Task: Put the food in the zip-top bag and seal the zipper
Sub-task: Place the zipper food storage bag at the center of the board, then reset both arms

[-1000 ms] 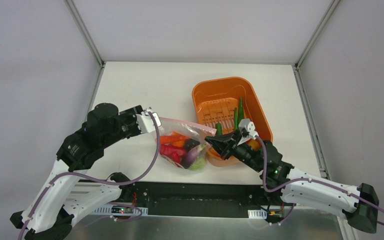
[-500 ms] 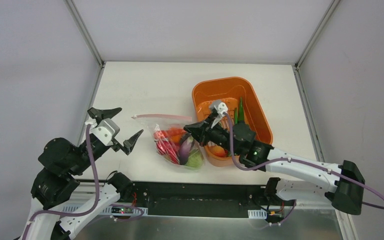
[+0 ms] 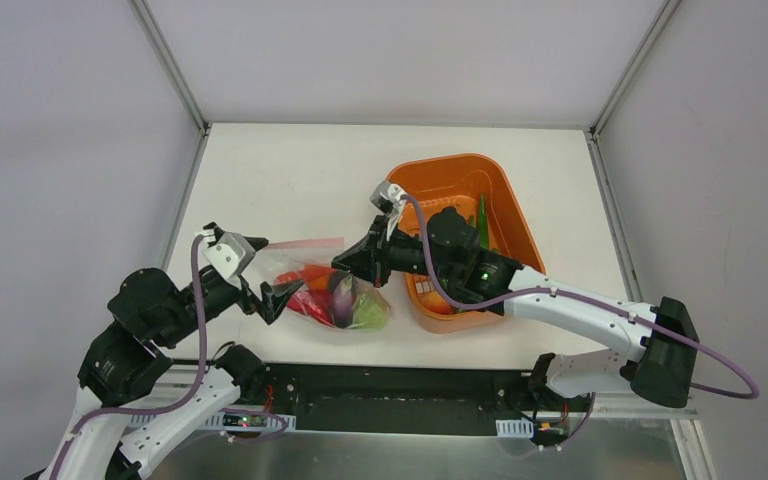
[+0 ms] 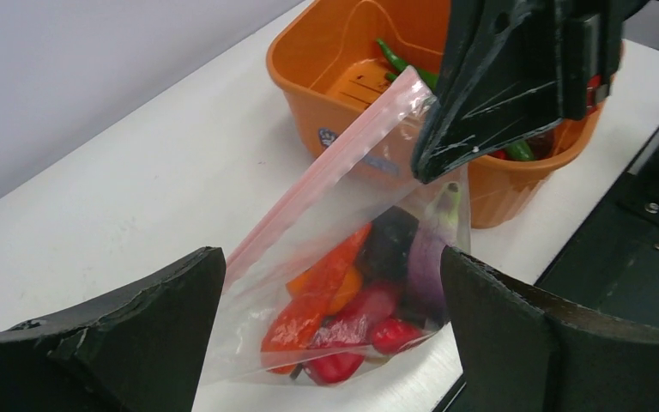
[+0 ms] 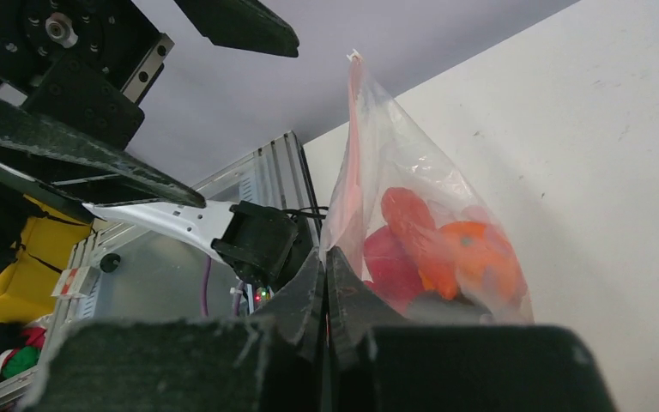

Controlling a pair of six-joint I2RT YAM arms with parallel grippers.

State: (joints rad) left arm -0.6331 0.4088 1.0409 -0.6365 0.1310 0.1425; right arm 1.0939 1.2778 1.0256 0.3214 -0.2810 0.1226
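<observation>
While the right claw is clamped shut on one corner of the zip-top bag, right at the end of the zipper, the left claw hangs near the other end with its fingers wide apart and nothing in them. The bag hangs above the white surface, just left of the orange tub. Its mouth is pulled up at the pinched corner, and the food is slumped in the bottom: red, orange, dark purple and light green pieces.

My read is that the left claw is going for the free end of the pink strip.

Stuff I'd worry about:

- The whole bag hangs off one pinch on thin, crinkly film. If the load shifts or the right arm tugs, that corner could slide out.
- If the left claw closes on loose film below the strip instead of the strip itself, the two sides won't line up and the zip won't catch.
- The mouth looks open, so tipping the bag could let pieces roll out.
- There's a green pepper and a few other bits in the tub. Sealing now would leave them out.
</observation>
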